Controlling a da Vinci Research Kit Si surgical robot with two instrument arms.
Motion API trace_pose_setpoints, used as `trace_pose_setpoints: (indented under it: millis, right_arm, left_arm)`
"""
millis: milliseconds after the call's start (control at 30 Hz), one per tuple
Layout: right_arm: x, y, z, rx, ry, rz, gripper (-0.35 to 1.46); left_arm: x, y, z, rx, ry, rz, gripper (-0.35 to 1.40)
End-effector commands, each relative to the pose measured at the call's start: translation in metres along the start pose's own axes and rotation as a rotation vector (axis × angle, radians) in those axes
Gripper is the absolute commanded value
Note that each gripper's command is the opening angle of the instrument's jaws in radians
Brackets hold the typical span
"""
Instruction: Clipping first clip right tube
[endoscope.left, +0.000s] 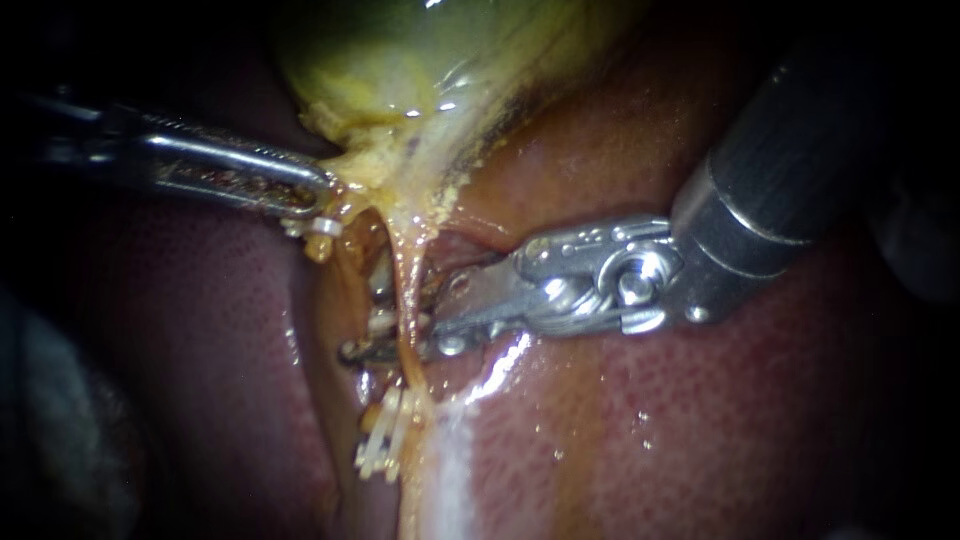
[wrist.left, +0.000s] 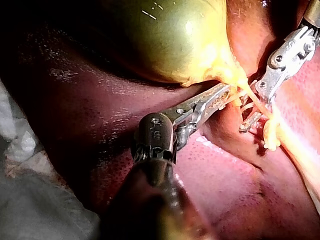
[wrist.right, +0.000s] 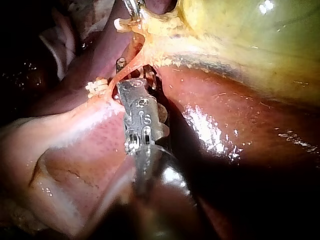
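Two instruments meet at the strands below the gallbladder (endoscope.left: 380, 60). Farthest left, your left instrument (endoscope.left: 312, 195) has its jaws pressed together on the yellow fringe of the gallbladder neck, and the strands beneath look taut.

Next across, the right tube (endoscope.left: 403, 290) runs from that neck down to the liver (endoscope.left: 700, 420) bed. It is thin, pale orange and glistening wet. White clips (endoscope.left: 385, 440) sit near its lower end.

Your right instrument (endoscope.left: 385, 325) reaches across it with its jaws spread. A gap shows between them, and the tube crosses in front of them about midway along its run.

Expect the tube to behave like a wet thread: weightless, soft, slick and easy to tear or kink. Take it on the bare stretch above the lower clips and below the yellow fringe. Set the jaws square across it with its whole width inside them. Close without dragging sideways, since any pull probably passes straight to the neck held on the left.
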Motion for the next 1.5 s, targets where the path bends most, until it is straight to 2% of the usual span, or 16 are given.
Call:
trace_pose_setpoints:
  millis: [33,133,267,467,833,933,1000,1100,1267,1367,1500]
  right_arm:
    - [0.0000,0.0000,-0.0001,0.000,0.000,0.000,0.14]
    - [0.0000,0.0000,0.0000,0.003,0.008,0.000,0.39]
    - [-0.0001,0.0002,0.0001,0.012,0.024,0.000,0.49]
    - [-0.0007,0.0006,-0.0016,0.021,0.026,-0.001,0.49]
    - [-0.0015,0.0016,-0.0073,0.054,0.033,0.008,0.50]
    - [-0.0017,0.0015,-0.0081,0.068,0.048,0.007,0.50]
    - [-0.0016,0.0013,-0.0086,0.088,0.073,0.009,0.50]
    - [-0.0013,0.0010,-0.0091,0.109,0.082,0.010,0.50]
    - [-0.0005,-0.0003,-0.0095,0.145,0.111,0.011,0.50]
    - [-0.0003,-0.0010,-0.0093,0.153,0.108,0.007,0.50]
    - [-0.0002,-0.0012,-0.0088,0.157,0.106,0.003,0.50]
  left_arm:
    - [0.0000,0.0000,0.0000,0.000,0.000,0.000,-0.35]
    - [-0.0001,-0.0001,0.0000,-0.001,0.000,0.001,-0.35]
    - [-0.0002,-0.0002,-0.0001,-0.001,0.000,0.002,-0.35]
    - [-0.0004,-0.0005,-0.0004,-0.003,-0.001,0.003,-0.35]
    - [-0.0004,-0.0006,-0.0005,-0.004,-0.002,0.004,-0.35]
    - [-0.0005,-0.0006,-0.0006,-0.004,-0.002,0.004,-0.35]
    - [-0.0005,-0.0006,-0.0006,-0.005,-0.002,0.004,-0.35]
    - [-0.0005,-0.0006,-0.0007,-0.005,-0.002,0.004,-0.35]
    - [-0.0005,-0.0006,-0.0007,-0.005,-0.002,0.004,-0.35]
    - [-0.0005,-0.0006,-0.0007,-0.005,-0.002,0.004,-0.35]
    - [-0.0005,-0.0006,-0.0007,-0.005,-0.002,0.004,-0.35]
